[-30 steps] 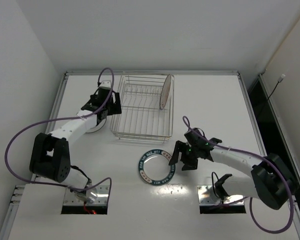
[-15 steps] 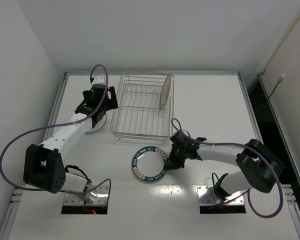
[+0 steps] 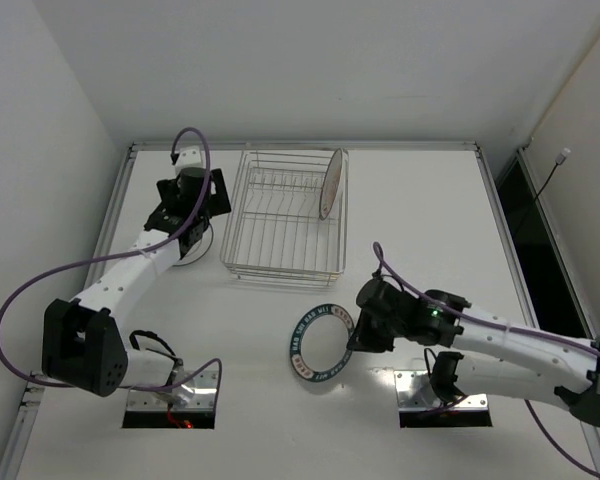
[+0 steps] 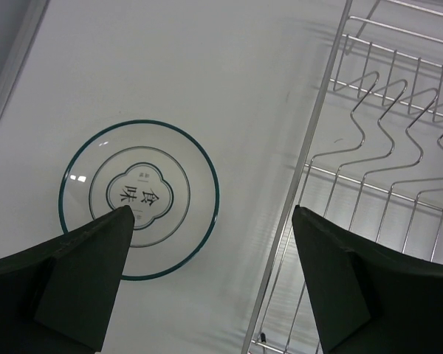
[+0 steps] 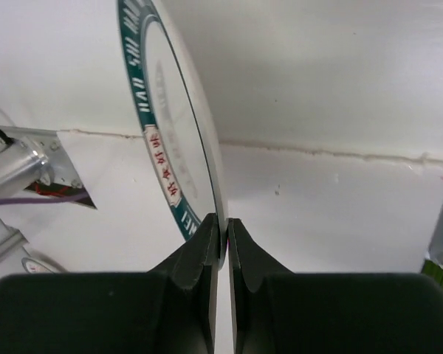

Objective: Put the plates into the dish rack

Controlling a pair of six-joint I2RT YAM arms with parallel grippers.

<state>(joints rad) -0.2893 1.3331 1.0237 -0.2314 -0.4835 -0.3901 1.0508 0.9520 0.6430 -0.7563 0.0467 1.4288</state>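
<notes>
Pinching the rim of the teal-lettered plate firmly, the right hand should carry it upright into a free slot of the dish rack, well apart from it; the left hand hangs wide open.

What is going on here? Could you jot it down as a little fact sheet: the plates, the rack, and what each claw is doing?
Dish rack: wire basket, one plate loaded
Racked plate: standing on edge at the rack's right end
Lettered plate: dark teal rim, in front of the rack, pinched at its edge by the right claw
Thin-rimmed plate: lying flat on the table, left of the rack
Left claw: open above the thin-rimmed plate, holding nothing
Left to load: two plates
</notes>
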